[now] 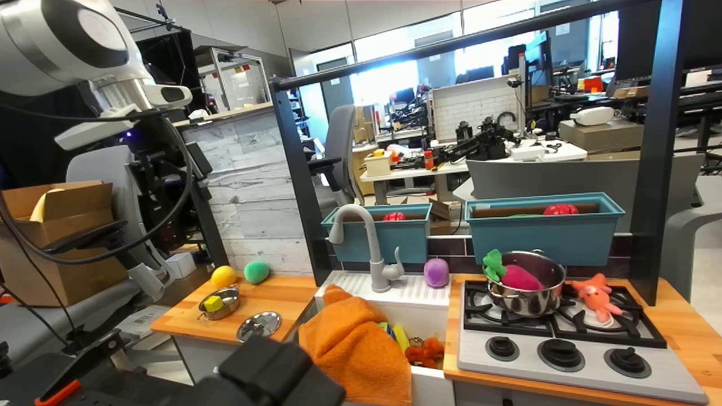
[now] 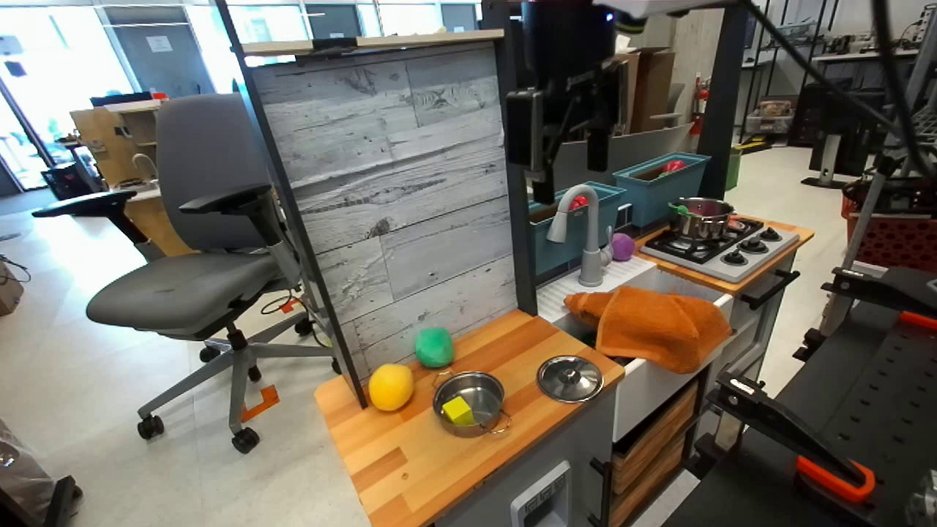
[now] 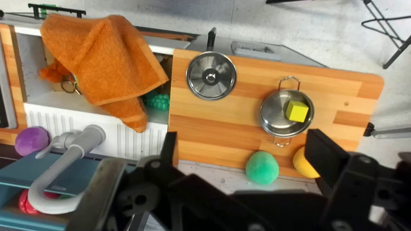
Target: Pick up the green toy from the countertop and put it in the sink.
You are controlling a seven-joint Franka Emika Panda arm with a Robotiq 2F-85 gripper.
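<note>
The green toy, a plain green ball (image 1: 256, 272) (image 2: 435, 348) (image 3: 262, 167), rests on the wooden countertop (image 1: 293, 293) (image 2: 410, 468) (image 3: 212, 134) against the grey wood-look back panel, beside a yellow ball. The white sink (image 1: 431, 321) (image 2: 637, 395) (image 3: 57, 104) with its grey arched faucet (image 1: 369, 242) (image 2: 591, 249) (image 3: 61, 166) is beside this countertop. An orange cloth (image 1: 361, 349) (image 2: 651, 326) (image 3: 106, 64) covers part of the basin. My gripper (image 2: 571, 168) (image 3: 246, 147) is open and empty, well above the countertop. In the wrist view, the green ball appears between the spread fingers.
A small pot (image 2: 468, 388) (image 3: 279, 122) with a yellow block and a lid (image 2: 570, 378) (image 3: 211, 76) lie on the countertop. The yellow ball (image 2: 391, 386) touches the panel side. A purple ball (image 1: 436, 272) sits behind the sink. Teal bins (image 1: 541, 237) and a stove (image 1: 564, 338) are beyond.
</note>
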